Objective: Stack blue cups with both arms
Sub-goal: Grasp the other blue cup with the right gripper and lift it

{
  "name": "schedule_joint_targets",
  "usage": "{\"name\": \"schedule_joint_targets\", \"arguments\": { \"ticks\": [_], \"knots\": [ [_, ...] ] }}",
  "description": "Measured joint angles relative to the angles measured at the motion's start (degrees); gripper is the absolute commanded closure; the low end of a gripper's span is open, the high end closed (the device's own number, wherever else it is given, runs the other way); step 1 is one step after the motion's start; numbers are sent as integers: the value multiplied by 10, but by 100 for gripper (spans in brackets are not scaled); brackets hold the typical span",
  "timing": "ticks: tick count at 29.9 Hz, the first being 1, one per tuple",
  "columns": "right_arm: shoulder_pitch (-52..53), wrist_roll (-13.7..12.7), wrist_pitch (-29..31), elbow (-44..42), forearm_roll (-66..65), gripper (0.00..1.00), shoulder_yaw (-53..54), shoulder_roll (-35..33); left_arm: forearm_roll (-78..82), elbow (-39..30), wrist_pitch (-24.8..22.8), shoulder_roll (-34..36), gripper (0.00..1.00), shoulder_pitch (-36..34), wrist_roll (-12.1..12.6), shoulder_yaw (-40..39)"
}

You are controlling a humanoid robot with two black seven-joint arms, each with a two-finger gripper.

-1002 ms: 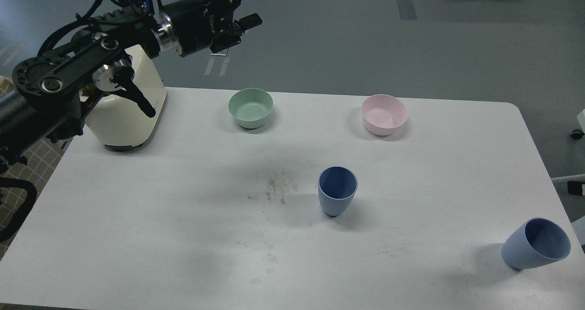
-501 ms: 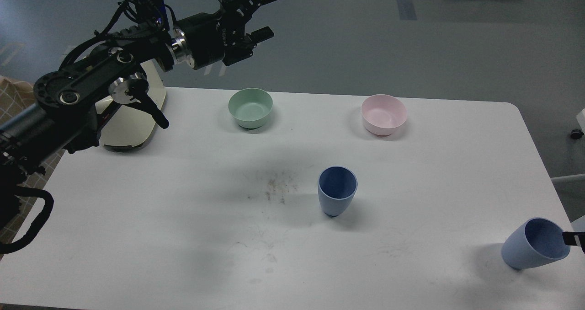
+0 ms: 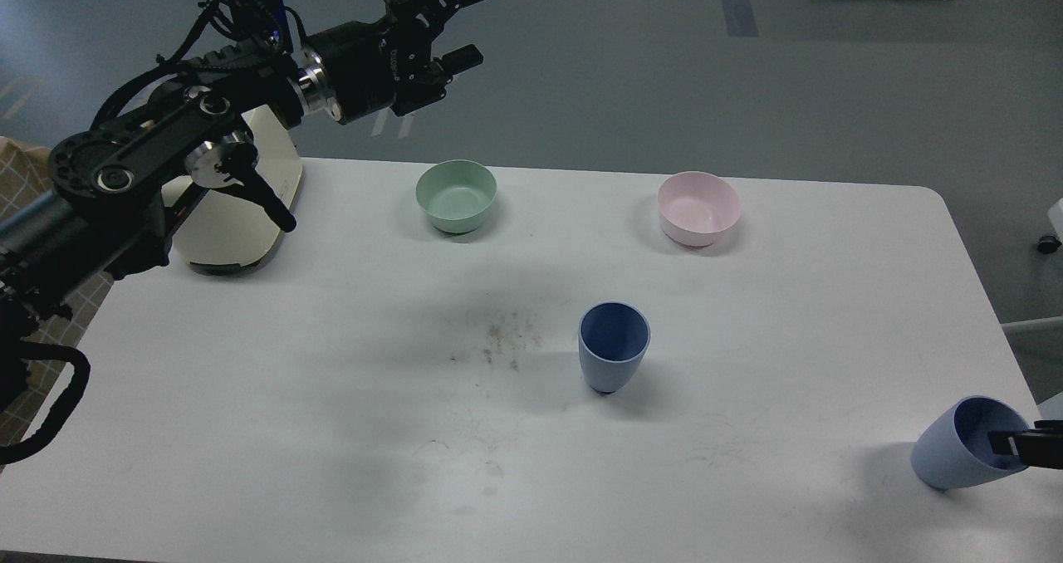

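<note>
One dusty-blue cup (image 3: 613, 349) stands upright near the middle of the white table (image 3: 266, 397). The second blue cup (image 3: 957, 455) sits at the front right corner, also upright. My left gripper (image 3: 471, 21) is open and empty, high above the table's back left, far from both cups. Of my right gripper (image 3: 1026, 445) only a black fingertip shows at the right edge, reaching into the right cup's mouth. The rest of it is out of view.
A mint-green bowl (image 3: 456, 195) and a pink bowl (image 3: 698, 207) stand along the table's back. A cream appliance (image 3: 237, 218) sits at the back left under my left arm. A dark smudge (image 3: 498, 343) marks the table left of the middle cup.
My right gripper's fingertip has come in from the right edge and reached into the right cup's mouth. My left gripper has shifted slightly and stays open.
</note>
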Motion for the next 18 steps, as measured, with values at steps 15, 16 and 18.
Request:
{"name": "schedule_joint_targets", "arguments": {
  "ticks": [15,16,18],
  "knots": [
    [3,0,-8,9,1,100,11,-3,-1,-5,0,3,9,0,0,-1],
    [6,0,-8,14,1,100,14,-6,-1,-5,0,3,9,0,0,-1],
    [19,0,-8,31,2,100,24,-18,-1,-6,0,3,9,0,0,-1]
  ]
}}
